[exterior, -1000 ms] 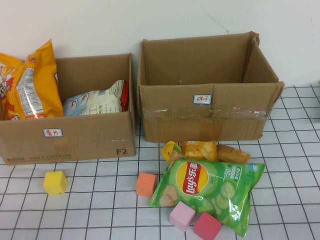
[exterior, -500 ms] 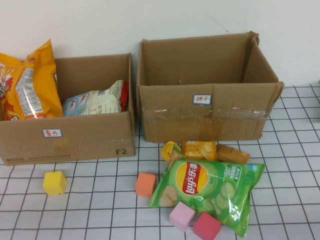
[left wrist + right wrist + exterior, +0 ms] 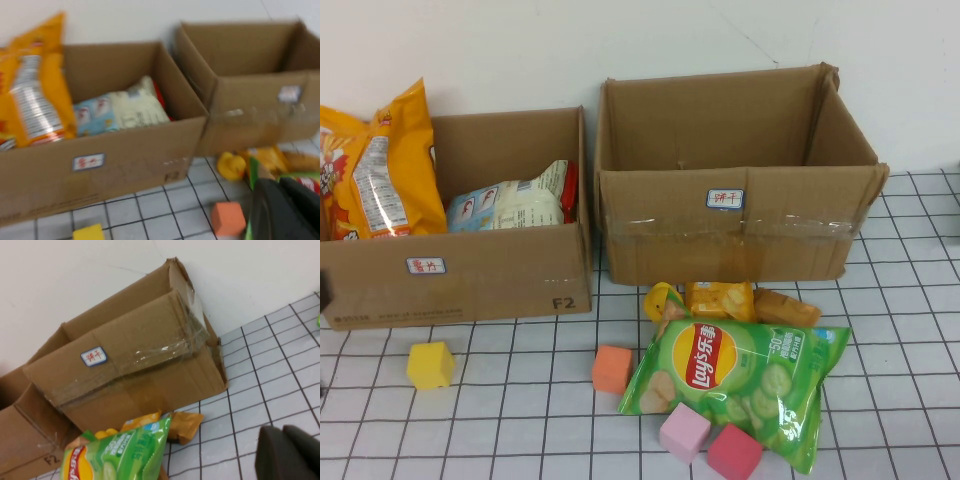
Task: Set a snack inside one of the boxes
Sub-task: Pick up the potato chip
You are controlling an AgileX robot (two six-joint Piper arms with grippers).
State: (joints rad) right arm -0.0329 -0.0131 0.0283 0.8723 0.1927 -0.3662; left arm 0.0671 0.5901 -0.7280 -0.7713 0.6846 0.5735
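A green Lay's chip bag (image 3: 735, 385) lies flat on the grid table in front of the right box (image 3: 740, 235), which is empty; the bag also shows in the right wrist view (image 3: 115, 455). Small orange snack packets (image 3: 720, 298) lie behind it. The left box (image 3: 470, 275) holds an orange chip bag (image 3: 375, 165) and a white-blue packet (image 3: 510, 205). My left gripper (image 3: 280, 187) is shut and empty, above the table in front of the left box. My right gripper (image 3: 285, 432) is shut and empty over the bare grid right of the snacks. Only a dark bit of the left arm (image 3: 323, 290) shows in the high view.
A yellow duck (image 3: 658, 297) sits by the packets. An orange cube (image 3: 612, 368), a pink cube (image 3: 683, 432) and a red cube (image 3: 734, 452) lie around the chip bag. A yellow cube (image 3: 430, 364) lies before the left box. The wall is just behind the boxes.
A dark part of the left arm has come into the high view at its left edge. The snacks, boxes and cubes have not moved.
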